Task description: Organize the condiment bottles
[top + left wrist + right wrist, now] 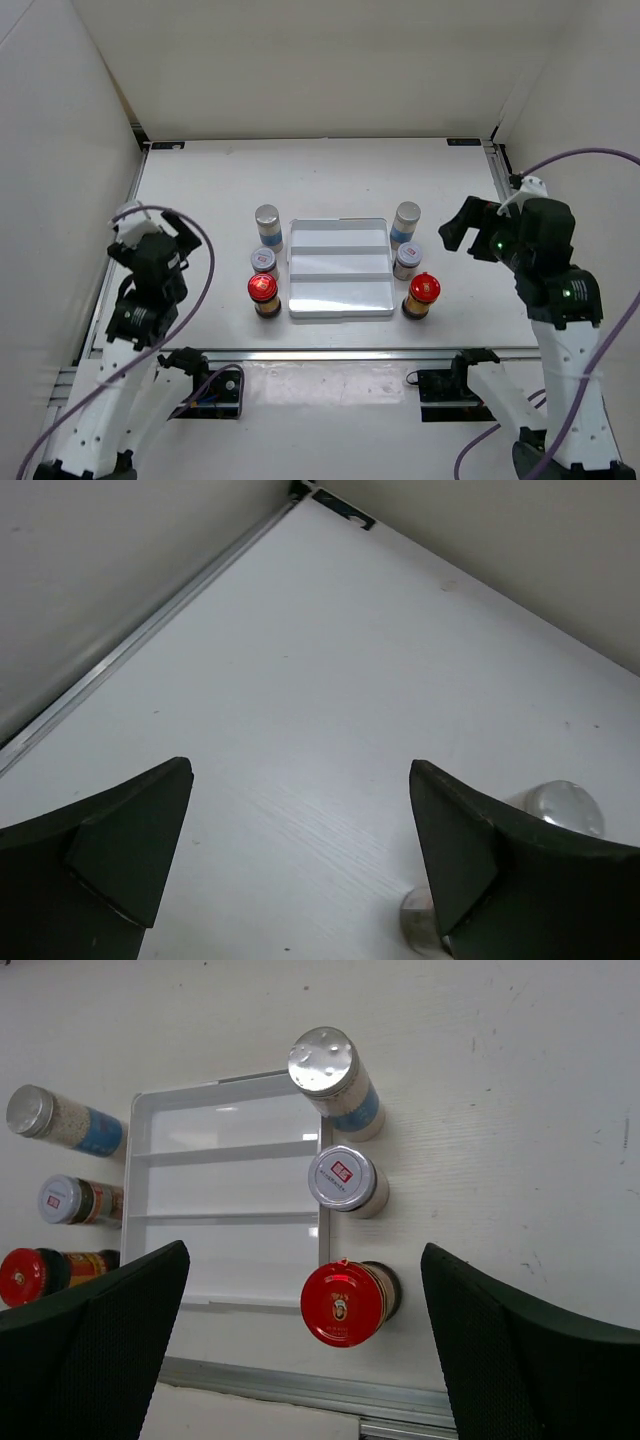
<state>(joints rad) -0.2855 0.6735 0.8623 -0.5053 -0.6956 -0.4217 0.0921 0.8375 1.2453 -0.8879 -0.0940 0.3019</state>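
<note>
Six condiment bottles stand upright beside a white divided tray (338, 290). On its left are a tall silver-capped one (267, 222), a short silver-capped one (264, 261) and a red-capped one (263, 292). On its right are a tall one (406, 222), a short one (407, 261) and a red-capped one (423, 293). My right gripper (455, 232) is open and empty, raised right of the right row; its view shows the red cap (343, 1303), short cap (342, 1177) and tall bottle (325, 1065) below. My left gripper (180, 235) is open and empty, left of the left row.
The tray (230, 1250) has three compartments with nothing in them. White walls close in the table on the left, back and right. In the left wrist view a silver cap (565, 805) shows behind the right finger (470, 850). A metal rail runs along the front edge (300, 1385).
</note>
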